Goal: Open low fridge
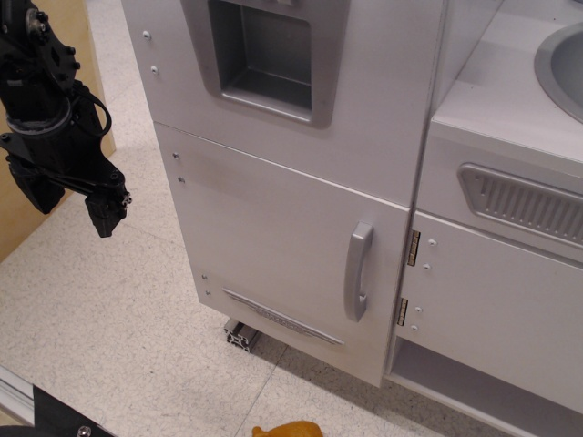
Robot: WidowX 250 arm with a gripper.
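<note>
The low fridge door [273, 237] is a large white panel, closed flush. It has a curved vertical silver handle [358, 270] near its right edge and a thin silver strip [281, 317] along the bottom. My black gripper [77, 205] hangs at the far left, well clear of the door and far from the handle. Two dark fingers point downward, one at the left [41, 193] and one at the right [105, 214], with a gap between them and nothing held.
Above the door is a white panel with a recessed grey dispenser [264, 59]. To the right stands a white cabinet door with brass hinges [412, 248], a grey vent [528, 205] and a sink rim [560, 68]. An orange toy [290, 430] lies on the speckled floor.
</note>
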